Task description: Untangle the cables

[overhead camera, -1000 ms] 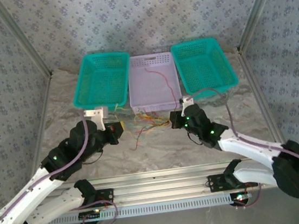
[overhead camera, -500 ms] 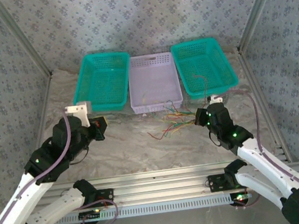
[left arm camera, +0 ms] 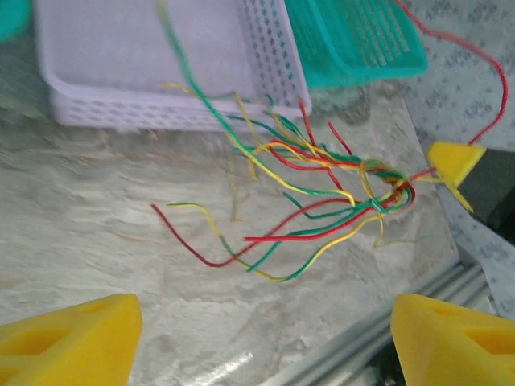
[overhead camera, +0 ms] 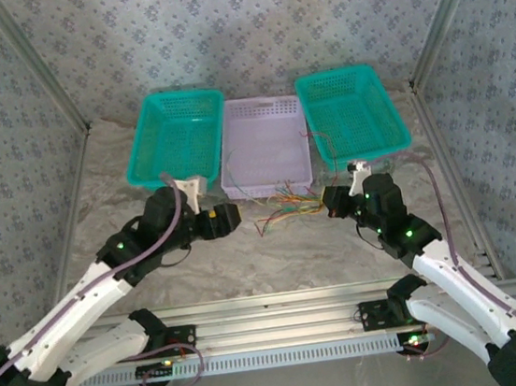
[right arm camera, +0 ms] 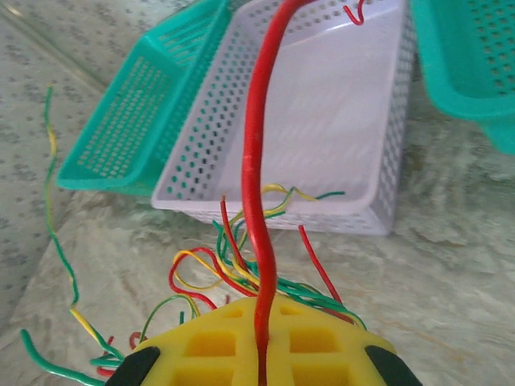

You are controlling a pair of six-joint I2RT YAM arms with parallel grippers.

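Note:
The cables point(overhead camera: 288, 206), thin red, yellow and green strands, hang tangled above the marble table just in front of the lilac basket point(overhead camera: 265, 136). My right gripper point(overhead camera: 328, 199) is at the tangle's right end, shut on the cables. In the right wrist view a red cable point(right arm camera: 257, 225) rises straight up from between the yellow pads point(right arm camera: 209, 346) towards the basket. My left gripper point(overhead camera: 231, 217) is left of the tangle and a little apart from it. Its yellow fingertips point(left arm camera: 64, 334) stand wide open with nothing between them. The cables point(left arm camera: 322, 185) fan out ahead of them.
A teal basket point(overhead camera: 176, 137) stands left of the lilac one and another teal basket point(overhead camera: 352, 111) to its right, all in a row at the back. An aluminium rail point(overhead camera: 271, 302) runs along the near table edge. Patterned walls close in both sides.
My left gripper has opened and swung back right towards the tangle. The right gripper has shifted right and up, still shut, and the tangle has moved with it.

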